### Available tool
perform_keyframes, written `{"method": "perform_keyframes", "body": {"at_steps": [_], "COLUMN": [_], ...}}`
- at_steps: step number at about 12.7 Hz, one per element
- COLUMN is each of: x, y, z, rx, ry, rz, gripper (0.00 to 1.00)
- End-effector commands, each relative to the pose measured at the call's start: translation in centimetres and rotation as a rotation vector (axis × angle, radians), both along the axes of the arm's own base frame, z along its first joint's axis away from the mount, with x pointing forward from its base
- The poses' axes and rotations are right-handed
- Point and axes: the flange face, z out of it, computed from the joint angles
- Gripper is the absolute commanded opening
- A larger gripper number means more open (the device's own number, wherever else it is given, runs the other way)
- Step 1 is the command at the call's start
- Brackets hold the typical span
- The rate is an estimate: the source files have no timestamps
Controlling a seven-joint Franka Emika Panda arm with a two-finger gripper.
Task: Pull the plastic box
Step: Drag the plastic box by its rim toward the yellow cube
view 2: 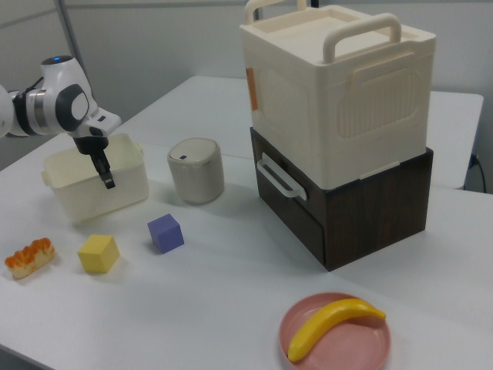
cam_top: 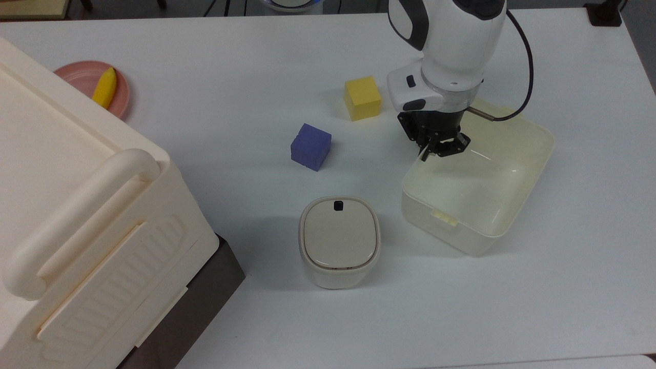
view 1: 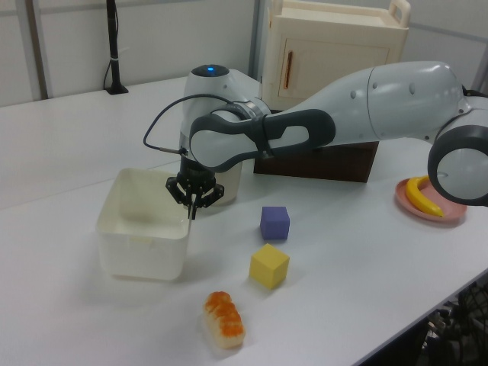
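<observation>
Top view: gripper (cam_top: 434, 150) pinched tight on the long wall of the plastic box (cam_top: 476, 220), so dragging the rim should slide it across the table (cam_top: 205, 102). Box sits right of the lidded container (cam_top: 340, 241).

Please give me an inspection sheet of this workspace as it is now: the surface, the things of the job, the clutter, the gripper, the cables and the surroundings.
Surface: white table, no spills seen.
Job's things: translucent whitish-yellow lidless plastic box, upright, nothing inside.
Clutter: yellow cube; purple cube; beige lidded container with black button; pink plate bearing a yellow banana; orange-topped sushi piece; cream crate with thick handle stacked on a dark wooden box.
Gripper: black two-finger gripper, jaws shut on the box's wall at the top view's left.
Cables: black cable looping from the wrist above the box.
Surroundings: black pole at the table's far edge.
</observation>
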Motion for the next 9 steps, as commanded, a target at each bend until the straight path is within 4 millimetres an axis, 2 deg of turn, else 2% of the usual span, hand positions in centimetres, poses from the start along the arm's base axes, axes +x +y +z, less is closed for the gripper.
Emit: {"method": "perform_keyframes", "body": {"at_steps": [1,4,6,9], "x": [-0.5,-0.9,-1.6,-2.7], "y": [-2.7,-4.8,-5.2,-6.0], "z": [-0.6,0.2,0.9,0.9], "rx": [-0.047,-0.063,-0.067,-0.075], "ry": [0.076,0.117,0.124,0.139], "rz": [-0.043,-0.054,-0.054,-0.043], "gripper": [0.0,0.0,0.0,0.0]}}
